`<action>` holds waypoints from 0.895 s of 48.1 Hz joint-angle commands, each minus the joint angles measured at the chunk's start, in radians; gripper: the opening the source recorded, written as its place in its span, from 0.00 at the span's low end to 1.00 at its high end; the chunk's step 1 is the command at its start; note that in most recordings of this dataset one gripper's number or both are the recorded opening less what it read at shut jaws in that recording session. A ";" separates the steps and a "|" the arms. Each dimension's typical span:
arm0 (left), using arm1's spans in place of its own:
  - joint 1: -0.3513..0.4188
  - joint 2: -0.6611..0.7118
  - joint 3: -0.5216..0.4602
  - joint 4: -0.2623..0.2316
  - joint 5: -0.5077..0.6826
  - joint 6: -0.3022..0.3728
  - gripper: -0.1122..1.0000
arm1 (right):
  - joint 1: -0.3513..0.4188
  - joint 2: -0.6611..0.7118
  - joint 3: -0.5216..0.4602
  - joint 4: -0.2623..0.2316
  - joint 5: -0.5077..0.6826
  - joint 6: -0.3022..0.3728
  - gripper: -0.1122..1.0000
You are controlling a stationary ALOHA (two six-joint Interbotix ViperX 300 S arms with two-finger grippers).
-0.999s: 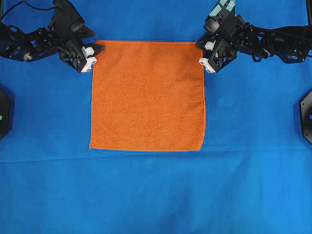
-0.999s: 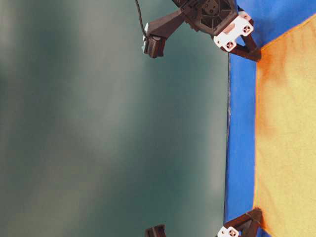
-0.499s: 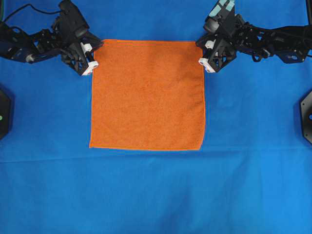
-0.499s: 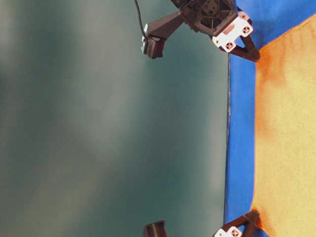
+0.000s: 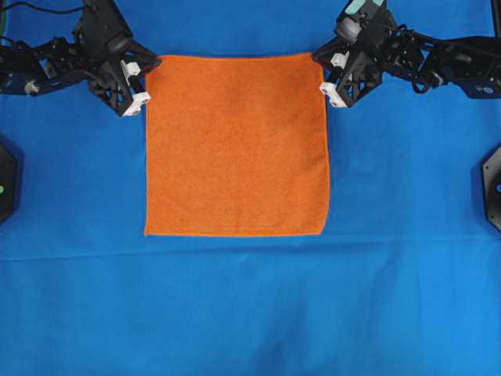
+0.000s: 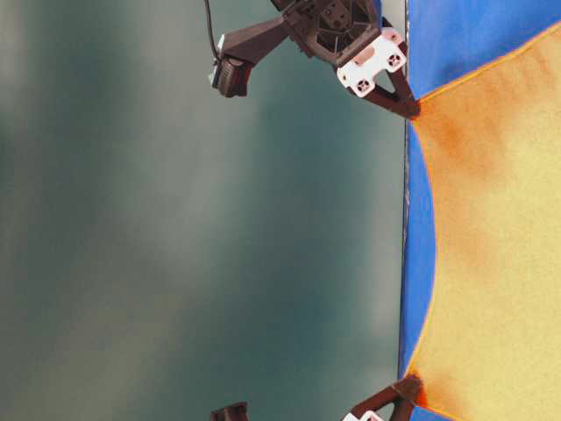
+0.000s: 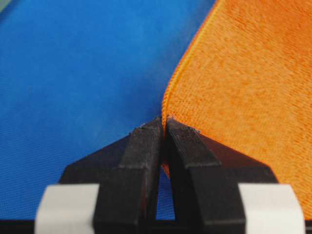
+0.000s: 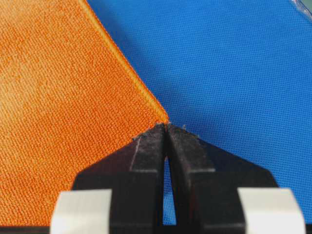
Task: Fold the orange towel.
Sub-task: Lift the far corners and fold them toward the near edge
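Overhead: left hand [image 5: 147,66] and right hand [image 5: 318,61] each pinch an orange towel [image 5: 236,145] corner — arms angled inward.

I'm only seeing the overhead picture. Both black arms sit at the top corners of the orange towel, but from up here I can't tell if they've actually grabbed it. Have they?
Observer: Yes. In the left wrist view the left end effector is pinched shut on the hem of the orange towel.
Operator: And the other one?
Observer: The right end effector is closed too, right on the towel's corner tip.
Operator: Is the towel lying flat?
Observer: Not at that end. The table-level view shows both held corners raised off the blue cloth, with the towel edge sagging between them.
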 commanded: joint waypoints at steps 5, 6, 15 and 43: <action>-0.064 -0.055 0.002 0.000 0.043 0.002 0.11 | 0.023 -0.038 0.003 -0.002 0.014 0.009 0.11; -0.074 -0.063 0.005 0.000 0.054 0.002 0.11 | 0.029 -0.043 0.006 -0.002 0.020 0.011 0.11; -0.183 -0.155 0.037 0.000 0.173 -0.015 0.11 | 0.127 -0.127 0.055 0.009 0.080 0.015 0.11; -0.617 -0.307 0.127 -0.002 0.242 -0.262 0.11 | 0.514 -0.261 0.126 0.091 0.195 0.083 0.11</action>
